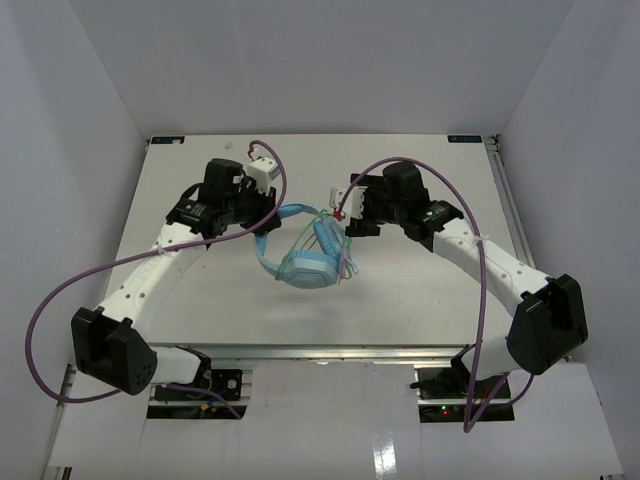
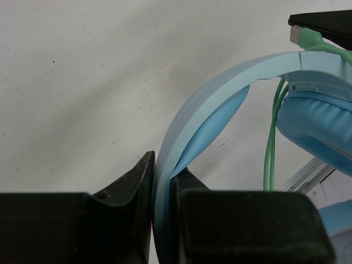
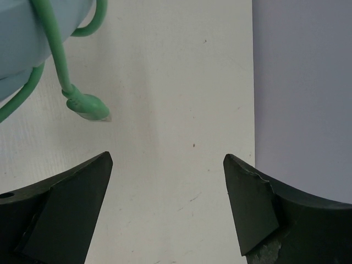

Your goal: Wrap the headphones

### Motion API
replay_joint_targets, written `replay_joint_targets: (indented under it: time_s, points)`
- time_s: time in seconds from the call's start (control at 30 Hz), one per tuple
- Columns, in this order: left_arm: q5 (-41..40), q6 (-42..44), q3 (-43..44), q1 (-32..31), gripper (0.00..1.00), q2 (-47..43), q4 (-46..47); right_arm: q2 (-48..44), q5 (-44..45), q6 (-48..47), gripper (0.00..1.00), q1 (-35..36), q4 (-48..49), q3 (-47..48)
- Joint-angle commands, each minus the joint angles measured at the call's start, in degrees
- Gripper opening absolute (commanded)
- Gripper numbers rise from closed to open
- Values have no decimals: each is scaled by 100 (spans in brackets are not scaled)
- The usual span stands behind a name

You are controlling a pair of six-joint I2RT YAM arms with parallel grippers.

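- Our left gripper (image 2: 162, 171) is clamped on the headband (image 2: 220, 82) of the headphones (image 1: 308, 268), mid-worktop (image 1: 420, 300).
- Our right gripper (image 3: 168, 184) gapes wide and empty. The cable plug (image 3: 88, 105) dangles free, so the loops may unwind.
- With such an edge grip, the headphones could pivot or slip.

Carrier: flat, off-white, matte rectangular table top (image 1: 400, 300). Fine scuffs and dark specks on surface in wrist views.
Held above it: light blue over-ear headphones (image 1: 310, 268) with padded ear cups, thin pale green cable looped around them.
Green cable plug (image 3: 88, 107) just beside headphones; hanging.
Small dark corner markers at rear edge, behind headphones: far left (image 1: 165, 140), far right (image 1: 465, 138).
Metal rail (image 1: 505, 200) along table edge, well right of headphones.
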Motion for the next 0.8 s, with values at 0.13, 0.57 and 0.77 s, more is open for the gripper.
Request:
replay_joint_targets:
  time_s: [0.13,0.57,0.77]
  points:
    - [326,-380,825,202,0,412,333,-357,-429,394,96,-543,3,-332]
    - [-185,-533,1362,392,0,1966,1248,-1356,-804,1908,98,-1811,454,-1097]
    - [-764,-996,1326,401,0,2652,2260,-2302,-1518,2775,98,-1891,532,-1679]
